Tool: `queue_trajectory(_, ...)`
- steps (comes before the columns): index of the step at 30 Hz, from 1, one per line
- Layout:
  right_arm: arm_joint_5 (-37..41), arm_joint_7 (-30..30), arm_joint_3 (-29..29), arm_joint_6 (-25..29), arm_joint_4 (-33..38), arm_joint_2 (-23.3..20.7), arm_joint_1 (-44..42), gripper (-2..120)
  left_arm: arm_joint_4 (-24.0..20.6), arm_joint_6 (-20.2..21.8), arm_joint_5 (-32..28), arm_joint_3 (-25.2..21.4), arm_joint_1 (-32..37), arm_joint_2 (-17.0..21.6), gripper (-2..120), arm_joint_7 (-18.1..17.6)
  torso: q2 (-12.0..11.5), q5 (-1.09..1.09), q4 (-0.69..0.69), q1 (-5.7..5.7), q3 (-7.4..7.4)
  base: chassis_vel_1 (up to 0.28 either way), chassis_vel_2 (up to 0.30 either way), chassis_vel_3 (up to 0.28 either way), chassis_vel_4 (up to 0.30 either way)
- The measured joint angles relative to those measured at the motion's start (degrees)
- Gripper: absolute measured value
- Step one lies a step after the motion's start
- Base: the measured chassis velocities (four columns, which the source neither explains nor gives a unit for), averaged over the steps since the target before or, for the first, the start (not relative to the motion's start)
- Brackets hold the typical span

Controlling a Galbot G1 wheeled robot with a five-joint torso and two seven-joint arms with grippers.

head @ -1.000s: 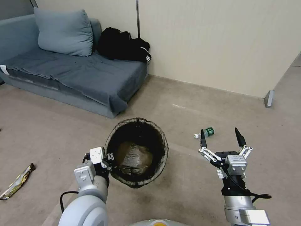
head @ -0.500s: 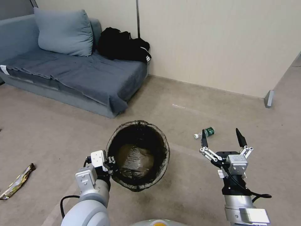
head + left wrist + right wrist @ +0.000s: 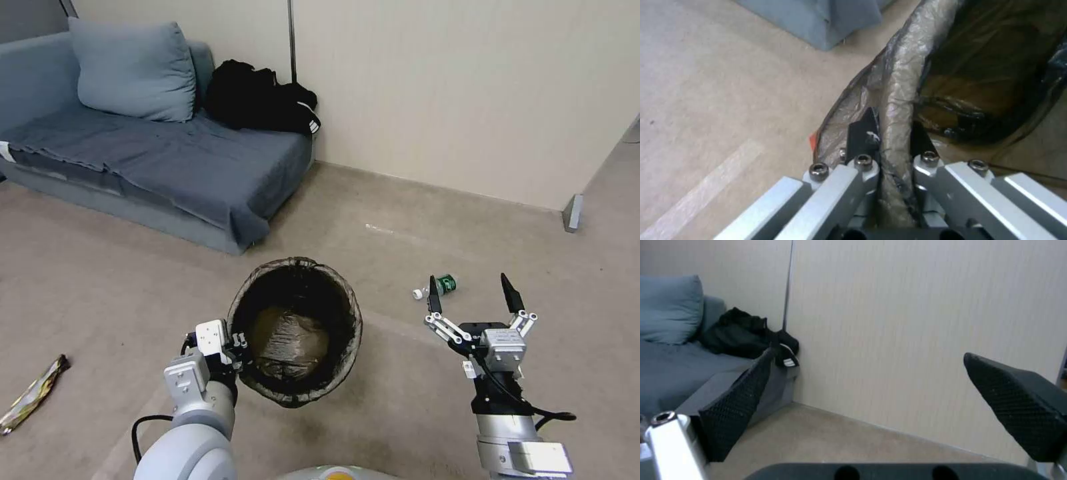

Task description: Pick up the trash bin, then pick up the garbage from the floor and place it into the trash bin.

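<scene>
Bin [image 3: 295,331] is held off the carpet [image 3: 400,400] by its near-left rim, which is pinched between the fingers of the left gripper [image 3: 235,347]; in the left wrist view the left gripper [image 3: 889,133] is seen clenched on the bag-covered rim, one finger outside and one inside the bin [image 3: 978,83]. Crumpled brown material is seen lying in the bottom of the dark liner. Far to the left of that gripper, a foil wrapper [image 3: 32,394] lies on the carpet. Beyond the bin, a sofa [image 3: 167,167] with a pillow [image 3: 127,70] and a black bag [image 3: 260,100] is placed against the wall [image 3: 467,87]. To the right of the bin, the right gripper [image 3: 472,299] is held above the carpet with its fingers spread wide and nothing between them; in the right wrist view its fingers [image 3: 738,406] are pointed toward the wall [image 3: 907,323]. A bottle [image 3: 437,287] with a green label lies on the carpet just beyond the left fingertip of that gripper.
</scene>
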Motion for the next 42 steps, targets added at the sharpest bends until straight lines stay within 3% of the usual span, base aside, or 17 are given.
queue_trajectory(15,-0.1,-0.19,-0.03,0.76,-0.32,0.0,0.05,100,0.44,-0.19,0.16,0.03,-0.18,-0.16,0,0.07,0.0,0.0,0.0,0.0,0.0,-0.126,0.127,0.125,-0.134)
queue_trajectory(30,0.37,-0.27,0.2,1.83,-1.05,0.0,1.22,100,0.62,-0.35,0.21,0.02,-0.25,-0.23,0,0.07,0.0,0.0,0.01,0.0,-0.01,-0.003,0.005,0.004,-0.003)
queue_trajectory(39,3.6,2.36,0.66,-4.25,-1.34,0.0,4.48,100,0.73,-0.37,0.11,-0.57,-0.52,0.03,0,0.07,0.0,0.0,0.01,0.0,-0.01,0.0,0.0,0.0,0.0)
queue_trajectory(41,5.46,3.51,0.71,-6.79,-1.35,0.0,5.58,100,0.79,-0.38,0.05,-0.65,-0.53,0.03,0,0.09,0.0,0.0,0.01,0.0,0.0,0.0,0.0,0.0,0.0)
queue_trajectory(42,7.46,5.3,0.88,-10.91,-1.55,-0.67,7.41,100,0.94,-0.44,-0.01,-0.7,-0.35,0.08,0,0.11,0.0,0.0,-0.02,0.0,0.0,0.0,0.0,0.0,0.0)
